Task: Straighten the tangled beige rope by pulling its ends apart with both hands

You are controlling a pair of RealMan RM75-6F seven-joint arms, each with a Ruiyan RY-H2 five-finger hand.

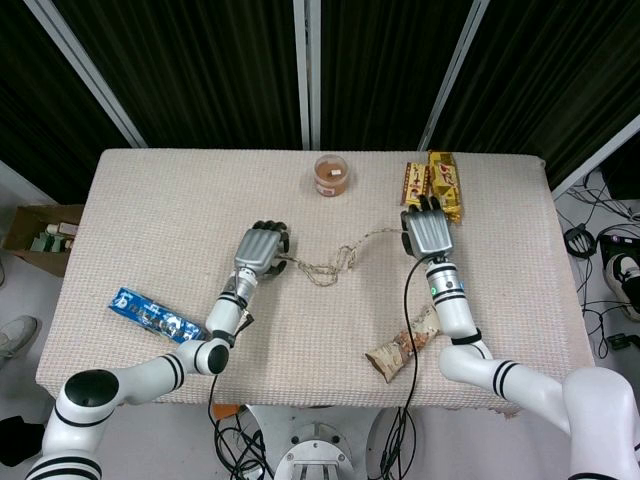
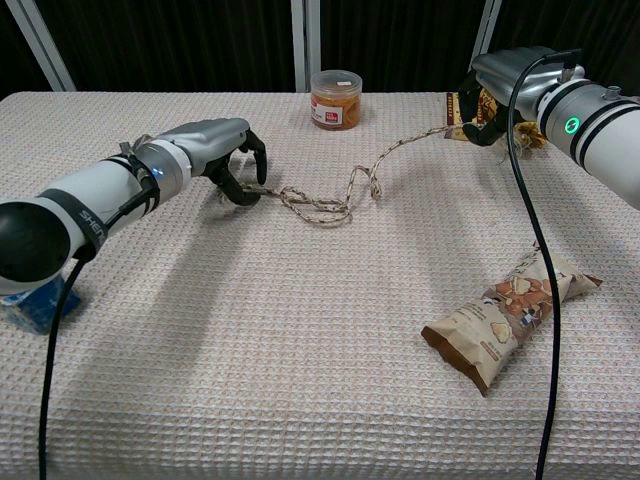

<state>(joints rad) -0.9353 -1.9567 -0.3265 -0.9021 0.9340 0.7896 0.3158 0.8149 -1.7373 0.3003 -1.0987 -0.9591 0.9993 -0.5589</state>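
The beige rope [image 1: 325, 268] lies across the middle of the table with a looped tangle [image 2: 332, 207] near its centre. My left hand [image 1: 260, 248] sits on the rope's left end, and its fingers [image 2: 250, 160] curl around that end against the cloth. My right hand [image 1: 428, 228] grips the right end and holds it lifted off the table, seen in the chest view at the right hand [image 2: 505, 78]. From the tangle the rope [image 2: 410, 143] rises nearly straight to it.
A snack jar [image 1: 330, 175] stands at the back centre. Gold snack bars [image 1: 445, 188] lie just behind my right hand. A brown snack bag [image 2: 510, 315] lies front right, and a blue packet [image 1: 148, 312] front left. A black cable [image 2: 530, 250] hangs along my right arm.
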